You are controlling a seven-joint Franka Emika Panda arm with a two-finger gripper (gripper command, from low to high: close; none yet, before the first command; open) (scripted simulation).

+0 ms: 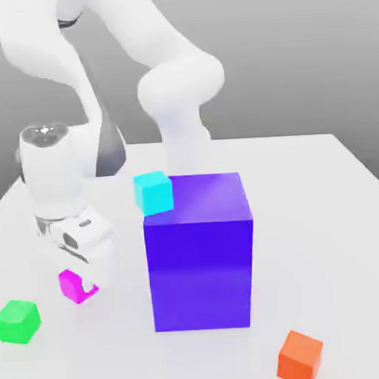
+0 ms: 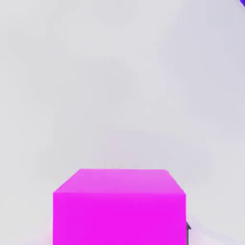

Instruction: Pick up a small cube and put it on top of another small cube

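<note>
Down at the white table (image 1: 335, 216), toward the exterior view's left, the gripper (image 1: 86, 286) has its fingers narrowed onto the small magenta cube (image 1: 75, 285), which sits between them at table level; whether the cube rests on the surface or is just off it cannot be told. From the hand view the magenta cube (image 2: 118, 206) appears close up against pale table (image 2: 119, 72), a dark finger edge (image 2: 187, 229) just beside one side of it. Above the gripper, the white hand and wrist (image 1: 55, 176) of the arm stand at about twelve o'clock from the cube.

Taking the magenta cube as the centre of a clock in the exterior view: a green cube (image 1: 18, 321) lies near at about eight o'clock, apart from it. A big blue-violet block (image 1: 200, 251) stands at three o'clock, upright. A cyan cube (image 1: 154, 191) sits at about one o'clock, against the block's upper far corner. An orange cube (image 1: 300, 356) lies well apart at about four o'clock, beyond the block.
</note>
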